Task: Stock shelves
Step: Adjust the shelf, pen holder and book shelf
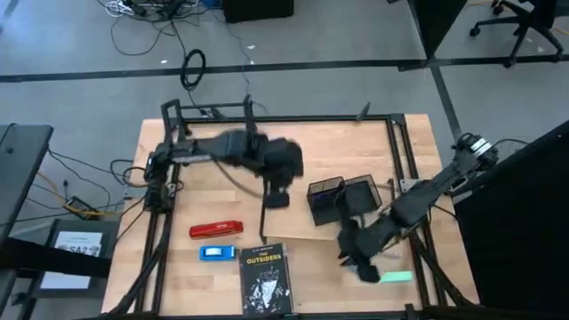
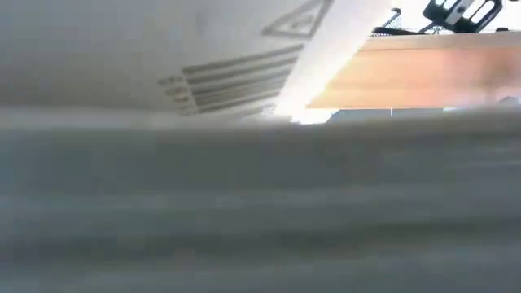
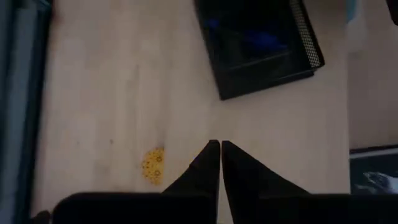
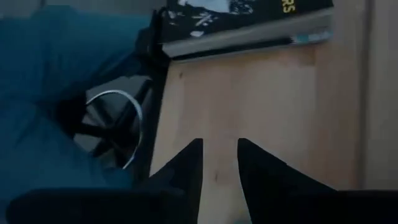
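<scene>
Along the table's near edge the stock lies unshelved: a black paperback [image 1: 265, 278] flat at the middle, a small blue item [image 1: 217, 253] and a red stapler-like tool [image 1: 216, 230] just beyond it to the left, and a green piece [image 1: 397, 276] off to the right; beside that green piece the right gripper [image 1: 364, 268] hangs low and holds nothing, its fingers a little apart. Farther in, the left gripper [image 3: 220, 149] hovers over bare wood with its fingers closed together and empty, close to a black mesh organizer [image 1: 342, 199]; what seems a thin wooden plank [image 1: 311, 236] lies just in front of that box, though whether it is a shelf cannot be told, so the stocking looks barely begun, with every item left to place.
</scene>
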Available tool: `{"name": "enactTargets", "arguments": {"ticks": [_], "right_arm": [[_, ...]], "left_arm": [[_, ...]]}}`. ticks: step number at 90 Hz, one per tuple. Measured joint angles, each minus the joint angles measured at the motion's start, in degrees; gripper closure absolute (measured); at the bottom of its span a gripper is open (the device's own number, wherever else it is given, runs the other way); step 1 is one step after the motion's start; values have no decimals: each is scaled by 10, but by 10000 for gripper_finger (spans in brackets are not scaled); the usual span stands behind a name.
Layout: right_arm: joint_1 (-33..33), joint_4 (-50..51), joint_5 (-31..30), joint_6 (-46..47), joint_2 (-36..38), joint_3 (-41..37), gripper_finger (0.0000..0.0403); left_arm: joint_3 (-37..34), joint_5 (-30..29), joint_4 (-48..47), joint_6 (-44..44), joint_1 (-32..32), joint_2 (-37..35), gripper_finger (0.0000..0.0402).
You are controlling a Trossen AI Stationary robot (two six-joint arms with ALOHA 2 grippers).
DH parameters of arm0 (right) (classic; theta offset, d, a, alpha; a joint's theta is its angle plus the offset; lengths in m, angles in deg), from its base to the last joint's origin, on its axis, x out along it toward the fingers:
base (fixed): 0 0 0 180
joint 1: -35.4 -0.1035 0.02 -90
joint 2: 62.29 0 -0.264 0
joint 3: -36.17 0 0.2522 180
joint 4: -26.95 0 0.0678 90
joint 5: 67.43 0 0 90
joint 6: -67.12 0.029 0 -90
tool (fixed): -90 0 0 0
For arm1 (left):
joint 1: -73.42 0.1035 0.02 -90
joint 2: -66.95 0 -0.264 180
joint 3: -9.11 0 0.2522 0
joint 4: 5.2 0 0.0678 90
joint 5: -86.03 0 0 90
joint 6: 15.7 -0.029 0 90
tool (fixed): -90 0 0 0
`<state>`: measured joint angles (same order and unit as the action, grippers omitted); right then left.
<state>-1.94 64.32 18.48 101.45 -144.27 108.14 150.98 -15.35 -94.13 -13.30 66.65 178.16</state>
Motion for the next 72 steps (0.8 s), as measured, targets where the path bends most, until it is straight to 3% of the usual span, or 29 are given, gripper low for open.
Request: {"name": "enactTargets", "arguments": {"ticks": [12, 33, 49, 60, 72], "right_arm": [[-15, -35, -61, 16, -46, 2, 328], [-22, -21, -197, 59, -60, 1, 329], [7, 28, -253, 85, -61, 0, 328], [32, 50, -294, 109, -60, 0, 328], [63, 54, -318, 130, -60, 0, 328]], "left_arm": [[-1, -68, -1, 39, -66, 22, 402], [-17, -126, 42, 101, -145, 29, 402], [-28, -152, 59, 114, -180, 36, 402], [-85, -178, 68, 114, -184, 39, 402], [-174, -268, 65, 118, -173, 40, 402]]}}
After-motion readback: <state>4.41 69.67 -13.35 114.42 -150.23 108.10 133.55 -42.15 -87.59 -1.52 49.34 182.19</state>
